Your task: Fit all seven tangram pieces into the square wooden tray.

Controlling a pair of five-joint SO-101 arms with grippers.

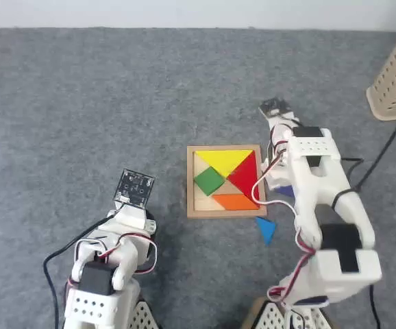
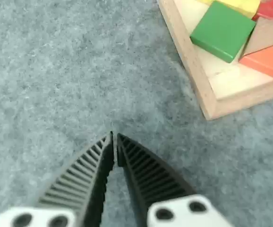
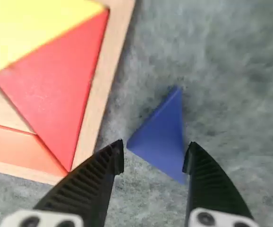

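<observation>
From where I stand the puzzle looks a little over half done. The square wooden tray [image 1: 190,181] sits on the grey carpet [image 1: 81,103] between the two arms, and four coloured pieces lie flat in it. The big yellow triangle [image 1: 224,160] runs along the far side and the big red triangle [image 1: 246,175] lies against the side nearest the right arm. The green square [image 1: 209,180] is set on its point toward the opposite side, and the orange parallelogram [image 1: 236,201] runs along the near edge. Pale wood shows around the green square and in a small triangle between green, red and orange. Whether that patch is tray floor or an unpainted piece I can't make out. Two pieces are outside the tray: a dark blue triangle [image 3: 162,135] on the carpet just beside the rim by the red triangle, and a lighter blue triangle [image 1: 266,229] near the tray's near corner. The seventh I can't account for. The right gripper [image 3: 153,151] hangs over the dark blue triangle, its fingers [image 3: 96,177] spread wide on either side and gripping nothing. The left gripper [image 2: 114,138] is low over the carpet near a tray corner, jaws pressed together and empty. My guess is that the dark blue triangle goes in next, then the lighter one.
</observation>
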